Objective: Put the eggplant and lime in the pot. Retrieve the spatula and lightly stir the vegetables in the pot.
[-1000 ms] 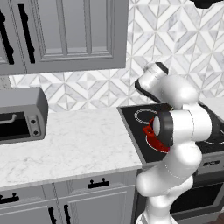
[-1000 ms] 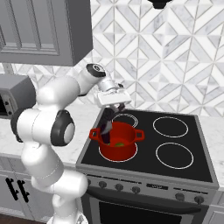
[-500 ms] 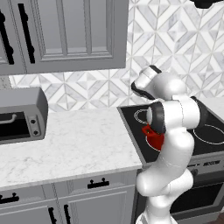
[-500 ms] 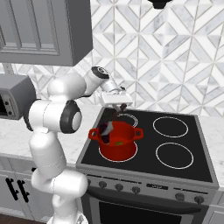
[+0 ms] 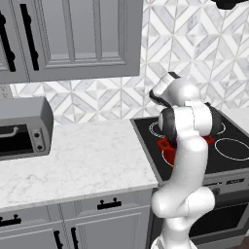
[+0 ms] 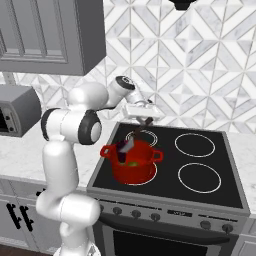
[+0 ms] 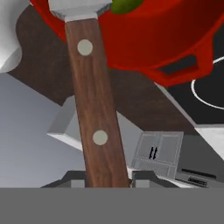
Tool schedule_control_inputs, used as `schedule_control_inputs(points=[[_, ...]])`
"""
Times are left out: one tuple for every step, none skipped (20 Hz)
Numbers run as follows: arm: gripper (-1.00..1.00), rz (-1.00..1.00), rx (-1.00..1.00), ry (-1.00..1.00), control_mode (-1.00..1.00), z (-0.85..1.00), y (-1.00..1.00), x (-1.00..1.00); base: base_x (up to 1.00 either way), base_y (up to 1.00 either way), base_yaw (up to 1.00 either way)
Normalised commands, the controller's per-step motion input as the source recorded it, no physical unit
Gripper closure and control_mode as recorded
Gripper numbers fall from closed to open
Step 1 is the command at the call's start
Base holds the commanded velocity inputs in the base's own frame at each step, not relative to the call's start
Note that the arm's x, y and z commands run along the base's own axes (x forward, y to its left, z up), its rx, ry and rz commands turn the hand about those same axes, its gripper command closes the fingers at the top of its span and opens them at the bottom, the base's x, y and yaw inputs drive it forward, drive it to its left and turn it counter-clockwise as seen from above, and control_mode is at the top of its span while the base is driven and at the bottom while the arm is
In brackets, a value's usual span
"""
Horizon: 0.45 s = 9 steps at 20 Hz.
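Gripping the spatula (image 7: pixel 92 100) by its handle end, the pincer (image 6: pixel 148 121) is dipping the head into the pot (image 6: pixel 132 163) beside the lime (image 6: pixel 133 163). Risk: pushing sideways may tip the pot on the stove (image 6: pixel 210 187).

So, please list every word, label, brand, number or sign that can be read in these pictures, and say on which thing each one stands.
No text can be read in any view.
Stove: its front panel carries small pale marks between the knobs, too small and blurred to read.
Toaster oven: no label visible.
Pot: plain red, no mark.
Spatula: two plain rivets on the handle, no brand.
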Motion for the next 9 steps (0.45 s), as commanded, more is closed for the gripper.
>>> schedule_control_inputs(points=[[1.00,-0.04,0.00,0.00,-1.00,-0.13,-0.66,0.00,0.00,0.00,0.00],[1.00,-0.04,0.00,0.00,-1.00,-0.13,-0.67,0.00,0.00,0.00,0.00],[1.00,-0.03,0.00,0.00,-1.00,-0.18,-0.59,0.00,0.00,0.00,0.00],[1.00,-0.02,0.00,0.00,-1.00,-0.19,-0.55,0.00,0.00,0.00,0.00],[1.00,-0.01,0.00,0.00,-1.00,-0.15,-0.53,0.00,0.00,0.00,0.00],[1.00,0.00,0.00,0.00,-1.00,-0.09,-0.41,0.00,0.00,0.00,0.00],[1.00,0.00,0.00,0.00,-1.00,-0.02,-0.39,-0.09,0.00,0.00,0.00],[1.00,0.00,0.00,0.00,-1.00,0.00,-0.26,-0.26,0.00,0.00,0.00],[1.00,0.00,0.00,-0.01,-1.00,0.00,-0.07,-0.28,0.00,0.00,0.00]])
